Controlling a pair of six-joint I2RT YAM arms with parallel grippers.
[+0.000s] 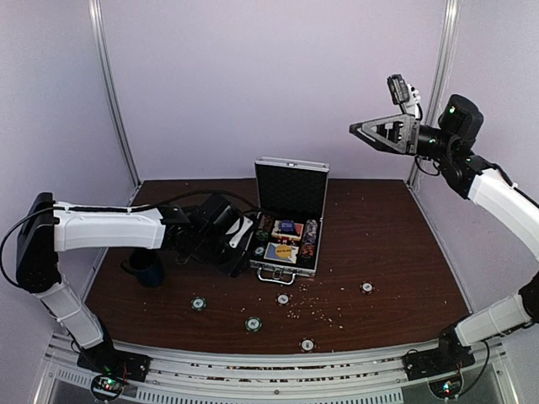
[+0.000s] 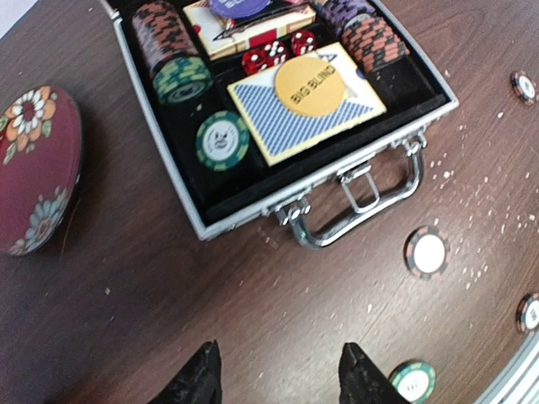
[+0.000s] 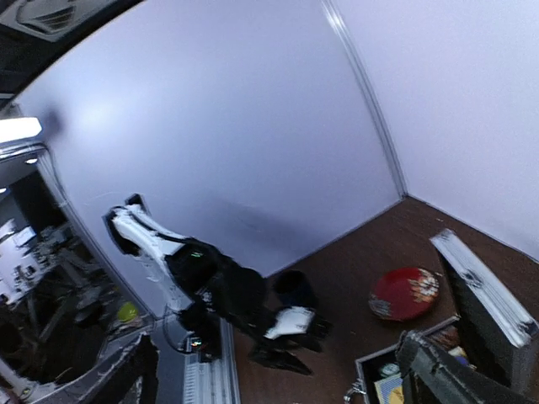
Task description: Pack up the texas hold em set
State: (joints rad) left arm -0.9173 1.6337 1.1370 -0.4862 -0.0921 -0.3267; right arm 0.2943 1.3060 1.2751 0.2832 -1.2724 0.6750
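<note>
The silver case [image 1: 290, 252] lies open mid-table with its lid [image 1: 291, 187] upright. In the left wrist view its black tray [image 2: 421, 88] holds stacked chips [image 2: 168, 50], red dice [image 2: 269, 55], a pink card box [image 2: 244, 29], a blue-backed deck [image 2: 278, 126] with a yellow "BIG BLIND" disc [image 2: 313, 84] on it, and one flat green chip [image 2: 221, 140]. The metal handle [image 2: 362, 206] faces my left gripper [image 2: 278, 366], which is open and empty over bare table just left of the case [image 1: 242, 263]. My right gripper [image 1: 358, 130] is open and empty, raised high at the back right.
Several loose chips lie on the table in front of the case [image 1: 198, 303] [image 1: 253, 323] [image 1: 307, 345] [image 1: 366, 287] [image 2: 428, 252]. A red patterned plate [image 2: 34, 168] sits left of the case. A dark blue mug [image 1: 145, 268] stands under the left arm. Crumbs dot the front.
</note>
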